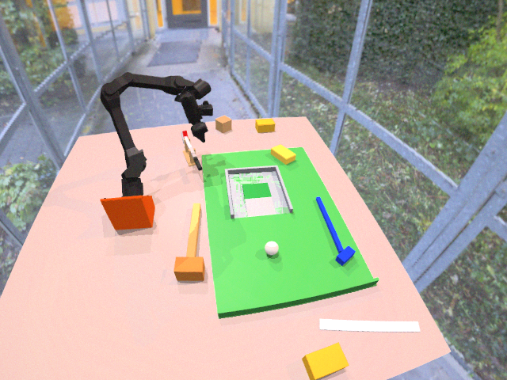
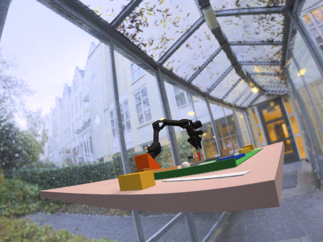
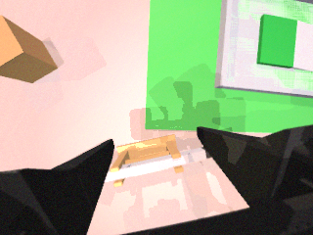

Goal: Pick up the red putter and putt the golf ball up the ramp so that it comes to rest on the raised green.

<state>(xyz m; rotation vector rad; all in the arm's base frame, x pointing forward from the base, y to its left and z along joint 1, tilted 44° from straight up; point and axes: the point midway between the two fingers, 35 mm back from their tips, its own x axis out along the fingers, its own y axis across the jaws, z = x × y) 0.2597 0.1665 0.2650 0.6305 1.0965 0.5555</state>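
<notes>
The red putter's red head (image 1: 184, 133) (image 2: 198, 156) is raised at the far left of the table; its white shaft (image 1: 188, 145) (image 3: 142, 167) lies across a small wooden stand (image 1: 188, 157) (image 3: 147, 146). Its black grip (image 1: 197, 162) points toward the mat. My gripper (image 1: 203, 139) (image 2: 198, 147) (image 3: 156, 136) is open and empty above the putter, with the shaft showing between the fingers in the wrist view; the head is hidden there. The white golf ball (image 1: 271, 248) (image 2: 185, 164) rests on the near part of the mat. The raised green (image 1: 257, 190) (image 3: 278, 41) is inside a grey-walled frame with a pale ramp (image 1: 264, 206).
The green mat (image 1: 245, 282) (image 2: 198, 167) carries a blue putter (image 1: 329, 225) and a yellow block (image 1: 283, 153). An orange mallet (image 1: 188, 268) lies left of it. An orange panel (image 1: 130, 212) stands by the arm's base. A wooden cube (image 1: 223, 123) (image 3: 29, 54) is at the back.
</notes>
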